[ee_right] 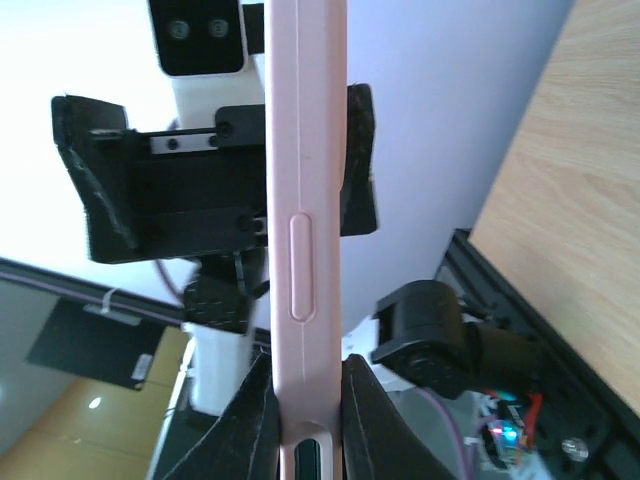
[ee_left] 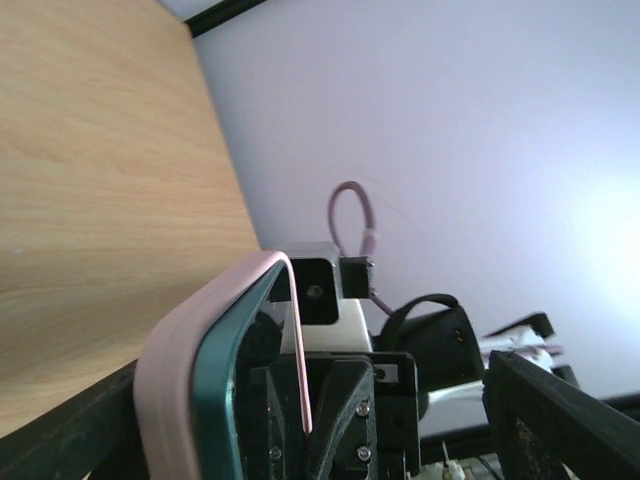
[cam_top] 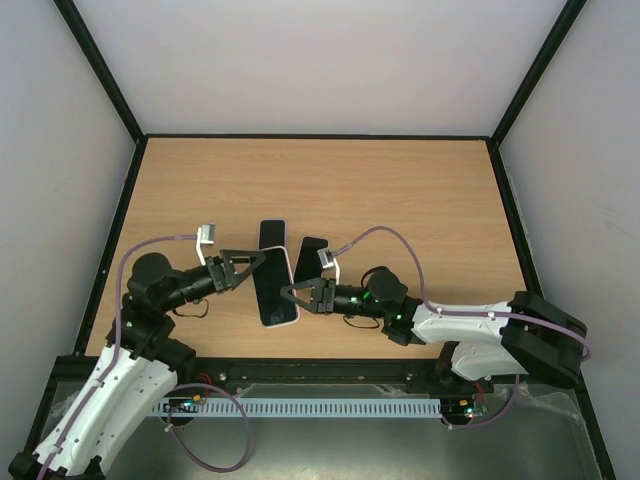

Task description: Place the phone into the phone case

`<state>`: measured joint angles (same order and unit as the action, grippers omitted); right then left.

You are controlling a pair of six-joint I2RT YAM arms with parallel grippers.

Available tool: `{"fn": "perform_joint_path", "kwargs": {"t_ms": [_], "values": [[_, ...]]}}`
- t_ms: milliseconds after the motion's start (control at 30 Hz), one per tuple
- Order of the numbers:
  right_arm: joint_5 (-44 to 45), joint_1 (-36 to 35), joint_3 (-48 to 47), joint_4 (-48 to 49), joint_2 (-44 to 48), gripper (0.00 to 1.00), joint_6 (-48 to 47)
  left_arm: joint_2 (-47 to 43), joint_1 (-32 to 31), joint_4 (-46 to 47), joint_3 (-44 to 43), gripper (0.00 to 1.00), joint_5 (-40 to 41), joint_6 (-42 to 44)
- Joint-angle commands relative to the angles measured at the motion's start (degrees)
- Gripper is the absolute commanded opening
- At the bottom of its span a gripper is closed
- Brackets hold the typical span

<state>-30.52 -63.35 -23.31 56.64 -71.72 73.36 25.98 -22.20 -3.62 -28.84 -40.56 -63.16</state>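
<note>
A pink phone case with a dark teal lining is held above the table in my right gripper. My left gripper is open, closing on its left side wall; the left wrist view shows the thin pink lip between the jaws. My right gripper is shut on the case's right edge, seen edge-on in the right wrist view between the fingers. A dark phone with a white rim lies flat on the table just beyond the case. I cannot tell whether the case holds anything.
A smaller black slab lies beside the white-rimmed phone, close to the right wrist. The wooden table has a black frame and white walls. The left arm's cable loops by its wrist.
</note>
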Motion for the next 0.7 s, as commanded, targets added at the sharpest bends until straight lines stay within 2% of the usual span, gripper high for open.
{"fn": "perform_joint_path", "kwargs": {"t_ms": [0, 167, 533, 633, 667], "values": [[-3.26, -0.19, 0.75, 16.42, 0.98, 0.1, 5.18, -2.5, 0.25, 12.99, 1.94, 0.83, -4.17, -6.91], [-4.32, -0.2, 1.86, 23.35, 0.46, 0.1, 8.91, -3.88, 0.31, 17.12, 3.54, 0.71, -3.87, -9.95], [-4.8, -0.28, 2.02, 20.35, 1.6, 0.11, 7.4, -3.37, 0.25, 18.45, 5.02, 0.21, -2.87, -11.63], [-4.68, -0.28, 2.14, 20.16, 1.59, 0.13, 7.12, -2.71, 0.28, 15.52, 4.37, 0.04, -2.56, -10.17], [-4.64, -0.28, 2.11, 19.99, 1.59, 0.13, 7.02, -2.49, 0.28, 14.09, 4.13, 0.03, -2.33, -9.48]]}}
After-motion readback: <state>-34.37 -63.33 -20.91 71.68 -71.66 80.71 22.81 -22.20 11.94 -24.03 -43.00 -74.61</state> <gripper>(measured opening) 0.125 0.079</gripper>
